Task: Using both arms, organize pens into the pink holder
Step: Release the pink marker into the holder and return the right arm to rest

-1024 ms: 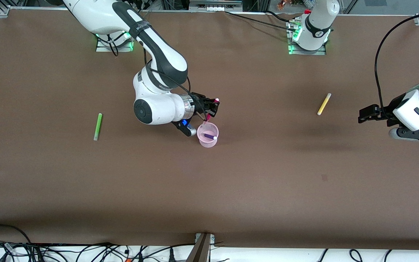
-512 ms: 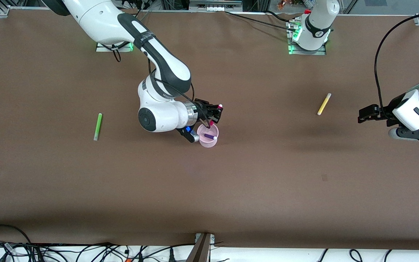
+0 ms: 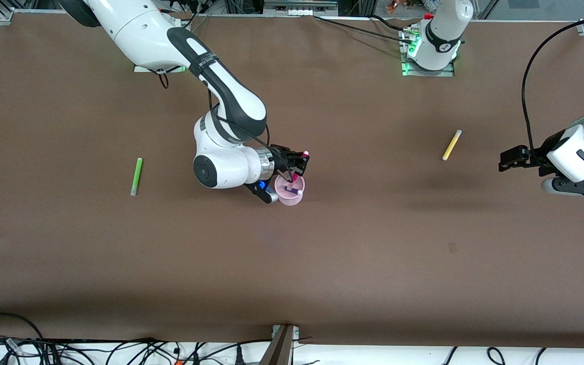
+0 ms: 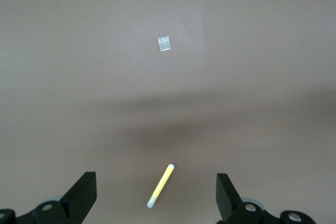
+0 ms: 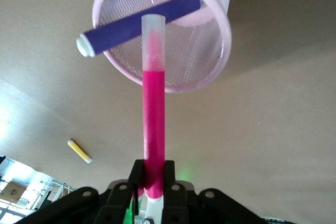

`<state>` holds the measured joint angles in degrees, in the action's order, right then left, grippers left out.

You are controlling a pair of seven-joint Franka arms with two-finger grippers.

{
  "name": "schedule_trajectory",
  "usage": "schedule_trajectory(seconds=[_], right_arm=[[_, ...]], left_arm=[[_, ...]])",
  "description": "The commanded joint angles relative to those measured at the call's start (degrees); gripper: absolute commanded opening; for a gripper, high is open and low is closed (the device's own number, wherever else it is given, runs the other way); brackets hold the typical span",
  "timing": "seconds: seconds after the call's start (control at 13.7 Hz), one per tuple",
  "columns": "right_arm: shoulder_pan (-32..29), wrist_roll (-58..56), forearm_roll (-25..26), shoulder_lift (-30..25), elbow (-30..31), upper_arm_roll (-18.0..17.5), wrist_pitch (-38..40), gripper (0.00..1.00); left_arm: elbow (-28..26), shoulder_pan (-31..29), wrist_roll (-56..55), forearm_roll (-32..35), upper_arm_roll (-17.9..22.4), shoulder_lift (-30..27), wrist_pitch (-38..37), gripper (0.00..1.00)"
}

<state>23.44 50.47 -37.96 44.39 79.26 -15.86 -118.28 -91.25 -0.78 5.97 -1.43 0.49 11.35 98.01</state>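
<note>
The right end effector (image 3: pixel 294 165) is over the pink holder (image 3: pixel 290 195), clamped on the magenta pen (image 5: pixel 154 114), whose pale tip points into the cup's mouth. The holder is a small round cup with a thin mesh wall. The purple pen (image 5: pixel 137 24) leans inside it, its white end over the rim. The green pen (image 3: pixel 136 176) lies on the surface toward the right arm's end and the yellow pen (image 3: pixel 451 145) toward the left arm's end. The left end effector (image 4: pixel 156 195) waits above the yellow pen with its fingers apart.
</note>
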Motion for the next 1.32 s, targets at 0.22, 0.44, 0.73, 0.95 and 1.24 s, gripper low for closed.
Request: schedule_trajectory(seconds=[0.22,0.44,0.73,0.95,1.24], right_arm=[[-0.15,-1.52,-0.19,0.87,-2.35,0.21,0.5,1.0],[-0.76,-1.43,0.16,0.26,-3.32,0.3,1.12,1.0],[-2.43,-1.43,7.01,-5.69,-1.75,2.65,1.99,1.0],[-3.57,-3.79,6.93,-10.45,-1.47,11.89,9.96,1.0],[-3.67,-13.7,10.34,-17.13,-0.77,19.36,17.8,1.0]], left_arm=[[-1.74,0.16,0.36,0.02,-0.05,-1.33,0.86,1.0],[-1.74,0.16,0.36,0.02,-0.05,-1.24,0.95,1.0],[-1.74,0.16,0.36,0.02,-0.05,-1.24,0.95,1.0],[-1.22,0.16,0.36,0.02,-0.05,-0.89,0.95,1.0],[-1.21,0.16,0.36,0.02,-0.05,-0.8,0.95,1.0]])
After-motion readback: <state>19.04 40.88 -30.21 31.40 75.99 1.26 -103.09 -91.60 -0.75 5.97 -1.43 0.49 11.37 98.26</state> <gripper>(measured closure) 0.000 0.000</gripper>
